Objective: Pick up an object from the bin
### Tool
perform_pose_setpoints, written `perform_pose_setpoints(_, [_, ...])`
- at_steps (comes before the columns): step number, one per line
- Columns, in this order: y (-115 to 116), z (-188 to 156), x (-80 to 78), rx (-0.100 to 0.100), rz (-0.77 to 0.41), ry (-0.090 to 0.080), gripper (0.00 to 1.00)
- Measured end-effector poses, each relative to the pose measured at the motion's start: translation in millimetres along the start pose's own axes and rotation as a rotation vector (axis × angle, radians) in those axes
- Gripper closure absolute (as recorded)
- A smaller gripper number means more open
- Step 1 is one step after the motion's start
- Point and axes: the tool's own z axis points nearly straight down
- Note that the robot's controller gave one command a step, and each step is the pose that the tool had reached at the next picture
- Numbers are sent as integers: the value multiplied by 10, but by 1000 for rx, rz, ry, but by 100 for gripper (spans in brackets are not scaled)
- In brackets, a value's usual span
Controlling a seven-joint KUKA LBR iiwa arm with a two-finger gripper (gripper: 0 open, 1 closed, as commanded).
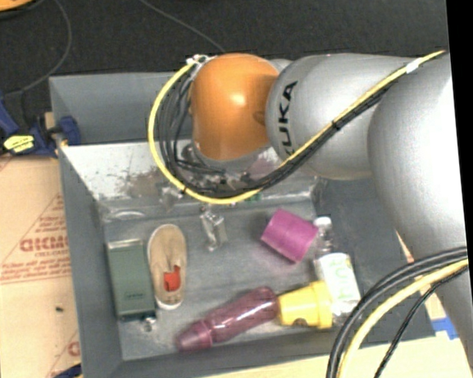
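My gripper [214,231] hangs below the orange dome, over bare bin floor in the middle of the back half. To its left lies a beige oval shoe-like thing [168,264] with a red piece inside. To its right a purple cup [289,234] lies on its side. Nothing shows in the gripper.
A dark green box [130,277] lies at the left by the beige oval. Along the front lie a pink-purple elongated thing [228,317] and a yellow piece [306,305]. A clear bottle with a white label [336,272] sits at the right. The arm covers the bin's back right.
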Motion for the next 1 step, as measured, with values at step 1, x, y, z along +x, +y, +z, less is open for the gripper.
perform_pose_setpoints(1, [113, 687, -35, 4, -352, -16, 0])
